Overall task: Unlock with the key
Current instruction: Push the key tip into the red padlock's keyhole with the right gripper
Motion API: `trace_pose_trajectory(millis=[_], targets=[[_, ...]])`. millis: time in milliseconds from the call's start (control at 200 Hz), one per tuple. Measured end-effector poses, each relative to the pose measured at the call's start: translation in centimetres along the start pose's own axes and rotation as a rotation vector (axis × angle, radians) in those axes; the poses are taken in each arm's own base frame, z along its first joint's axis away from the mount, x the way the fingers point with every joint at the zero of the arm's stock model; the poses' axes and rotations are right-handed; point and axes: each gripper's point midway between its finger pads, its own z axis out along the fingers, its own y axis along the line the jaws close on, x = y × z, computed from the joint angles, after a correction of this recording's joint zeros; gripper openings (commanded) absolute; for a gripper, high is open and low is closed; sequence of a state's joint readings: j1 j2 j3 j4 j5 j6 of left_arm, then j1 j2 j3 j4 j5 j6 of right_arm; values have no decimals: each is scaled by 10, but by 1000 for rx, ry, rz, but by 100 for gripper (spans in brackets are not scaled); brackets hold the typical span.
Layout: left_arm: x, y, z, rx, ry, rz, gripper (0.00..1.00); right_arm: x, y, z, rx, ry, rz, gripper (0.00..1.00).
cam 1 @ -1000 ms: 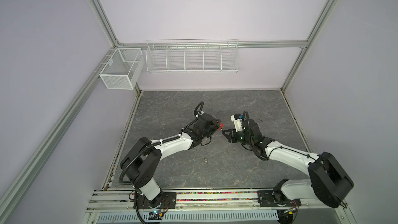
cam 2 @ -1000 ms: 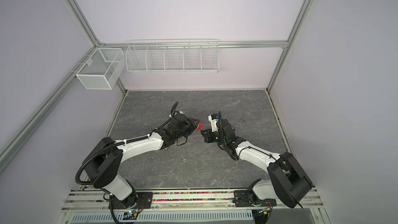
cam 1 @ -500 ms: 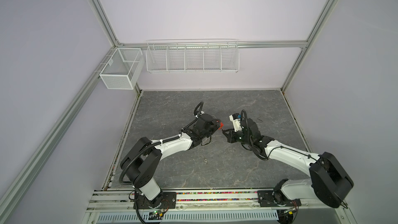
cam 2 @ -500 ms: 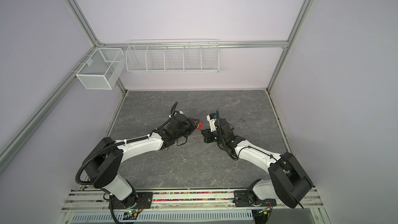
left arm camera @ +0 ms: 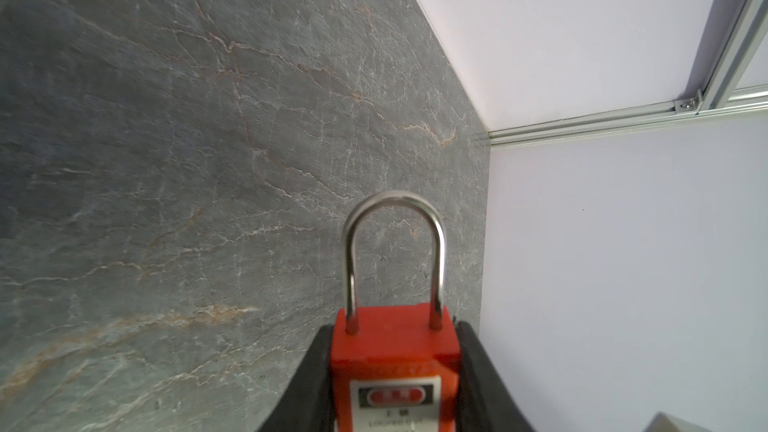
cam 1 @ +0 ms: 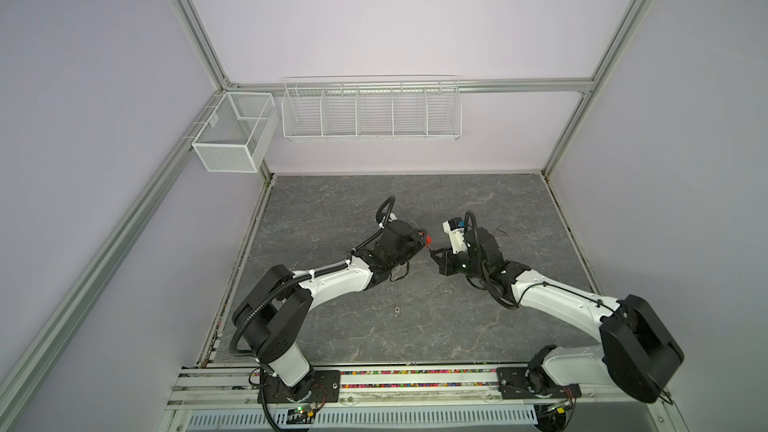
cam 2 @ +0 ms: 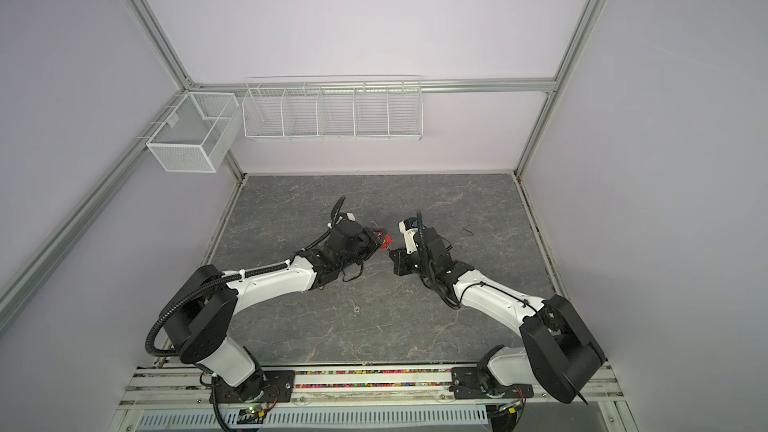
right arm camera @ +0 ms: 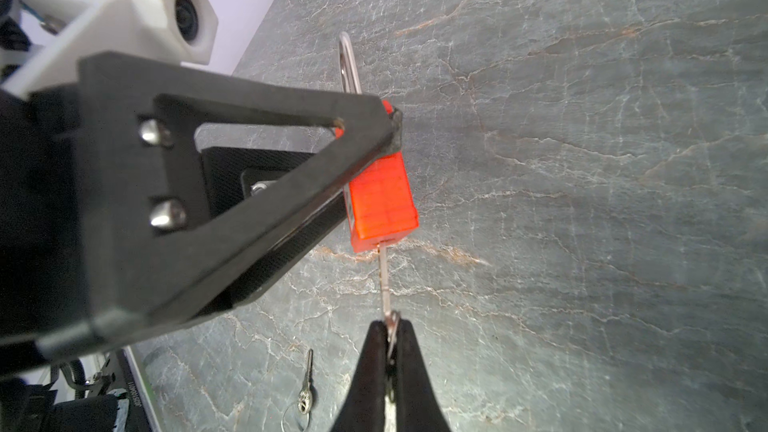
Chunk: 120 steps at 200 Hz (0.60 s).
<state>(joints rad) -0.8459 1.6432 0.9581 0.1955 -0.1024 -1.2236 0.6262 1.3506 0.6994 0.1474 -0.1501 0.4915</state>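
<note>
**Over the middle of the table, a key is meeting a padlock**

Above the grey stone-patterned table [cam 1: 415, 201], the two arms are facing each other, tips nearly touching in both top views. The left gripper [left arm camera: 395, 330] is clamping the padlock [left arm camera: 395, 351] by its red body, one black finger pressing on each side and the label facing the wrist camera. The steel shackle [left arm camera: 394, 198] is pointing away from that arm, and both of its legs are sitting in the body.

The right gripper [right arm camera: 390, 330] is pinching the key [right arm camera: 385, 280] by its head, its fingers pressed together around the thin metal. The blade is reaching straight out to the underside of the padlock [right arm camera: 382, 201], where its tip is touching or entering the body. How deep it is sitting cannot be told.

In a top view the padlock [cam 1: 428, 240] is showing as a small red spot between the two wrists.

A second key [right arm camera: 307, 380] on a wire ring is lying flat on the table, nearer the arms' bases and well apart from both grippers; it is also showing as a small pale speck in a top view [cam 2: 356, 307].
</note>
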Motion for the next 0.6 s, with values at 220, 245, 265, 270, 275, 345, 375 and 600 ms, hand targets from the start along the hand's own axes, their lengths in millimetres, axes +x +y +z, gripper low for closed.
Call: trace_pose_trajectory(millis=[220, 245, 265, 270, 275, 345, 375, 600], targets=[[2, -6, -1, 18, -9, 34, 0, -4, -1, -6, -16, 0, 23, 6], [2, -7, -1, 22, -10, 34, 0, -4, -2, -6, -18, -1, 24, 6], [2, -7, -1, 24, -10, 35, 0, -5, -1, -6, -20, -1, 24, 6], [2, -7, -1, 24, -10, 36, 0, -5, -1, -6, -20, -1, 24, 6], [2, -7, -1, 24, -10, 36, 0, -5, -1, -6, -20, -1, 24, 6], [2, -8, -1, 26, -10, 36, 0, -5, -1, -7, -24, 1, 26, 6], [2, -8, -1, 25, -10, 37, 0, -5, -2, -7, -25, 2, 26, 6], [6, -9, -2, 10, 1, 64, 0, -4, -2, -11, -26, 15, 26, 6]])
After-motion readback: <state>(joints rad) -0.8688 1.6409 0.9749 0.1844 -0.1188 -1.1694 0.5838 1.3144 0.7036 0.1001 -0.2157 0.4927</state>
